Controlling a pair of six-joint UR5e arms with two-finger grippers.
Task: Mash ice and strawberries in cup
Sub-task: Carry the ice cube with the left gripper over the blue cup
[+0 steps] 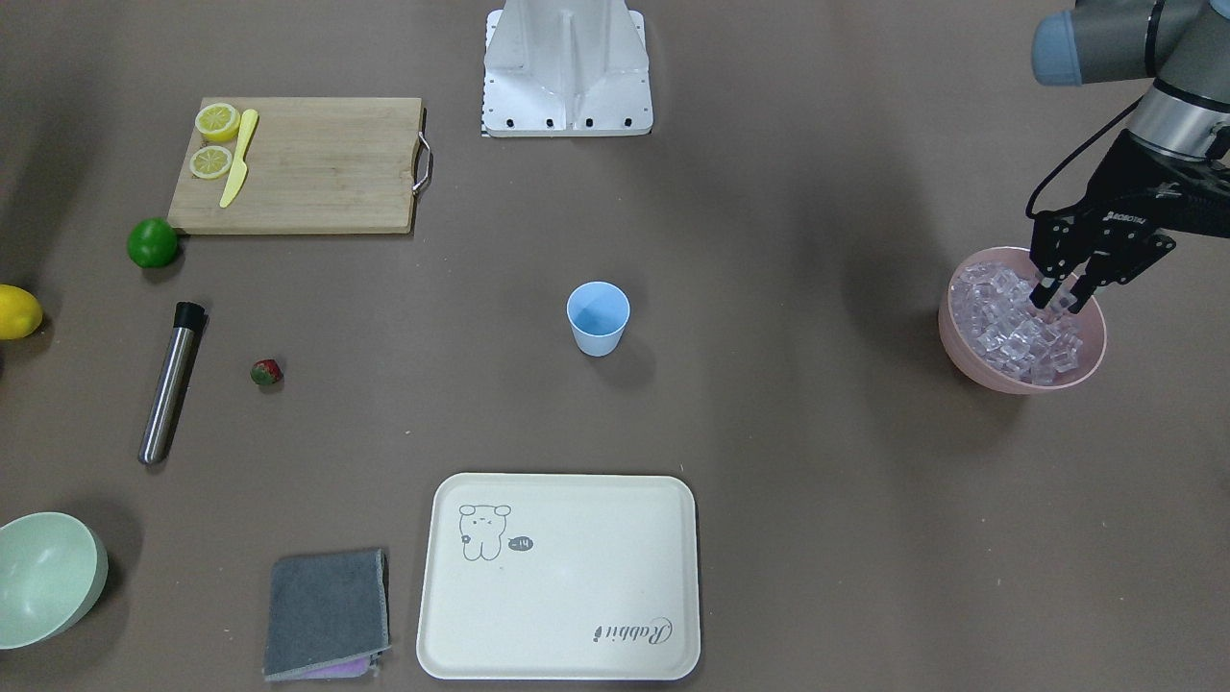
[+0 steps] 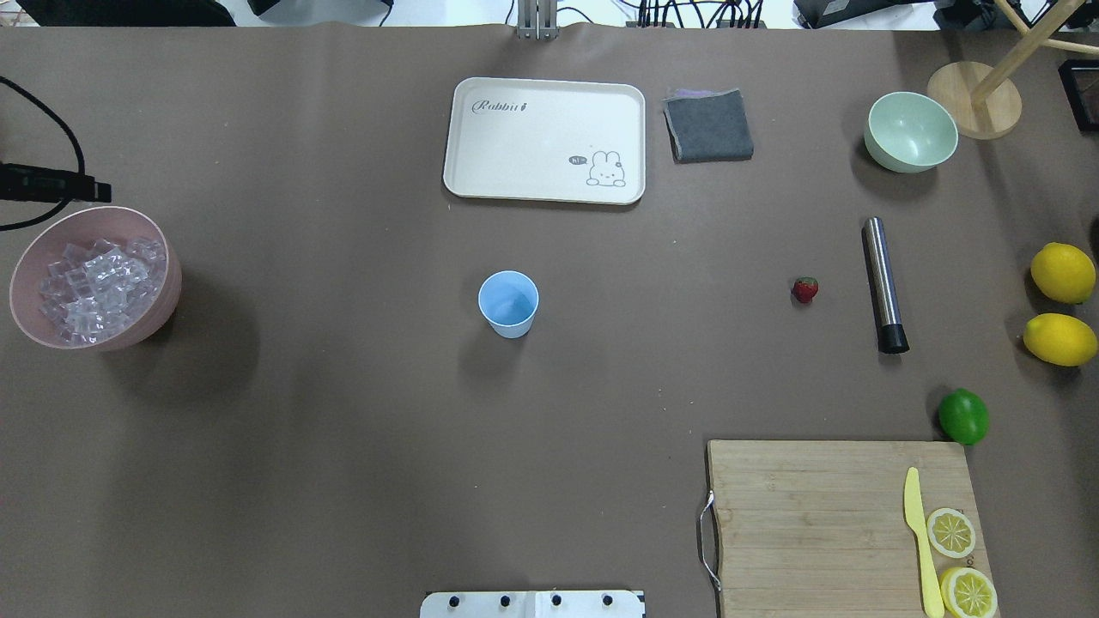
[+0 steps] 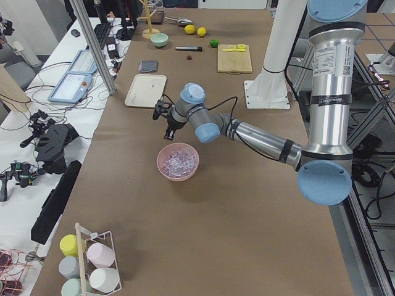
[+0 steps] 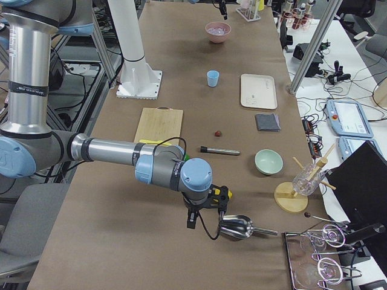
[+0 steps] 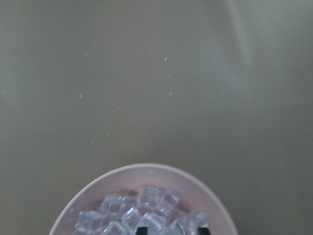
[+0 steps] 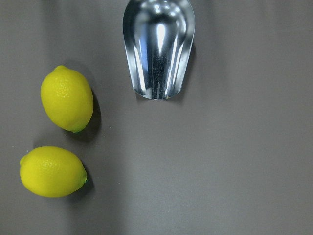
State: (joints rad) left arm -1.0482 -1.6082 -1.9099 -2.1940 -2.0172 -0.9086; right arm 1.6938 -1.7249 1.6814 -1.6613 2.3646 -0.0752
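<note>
The light-blue cup [image 1: 598,317] stands upright near the table's middle, also in the overhead view [image 2: 508,303]; nothing shows inside it. The small red strawberry [image 1: 266,372] lies on the table far from the cup, next to a steel muddler. The ice [image 1: 1009,332] fills the pink bowl [image 1: 999,380]. My left gripper [image 1: 1062,296] is raised above that ice, its jaws narrowed on one cube; the left wrist view shows the cube between the fingertips [image 5: 142,229]. My right gripper [image 4: 193,214] hangs over the table's far end by a metal scoop [image 6: 157,49]; it is open.
A steel muddler [image 1: 171,383] lies beside the strawberry. A lime [image 1: 153,242], a cutting board [image 1: 317,173] with lemon halves and a yellow knife, two lemons [image 6: 66,98], a pale green bowl [image 1: 43,577], a grey cloth [image 1: 327,610] and a cream tray [image 1: 562,577] lie around.
</note>
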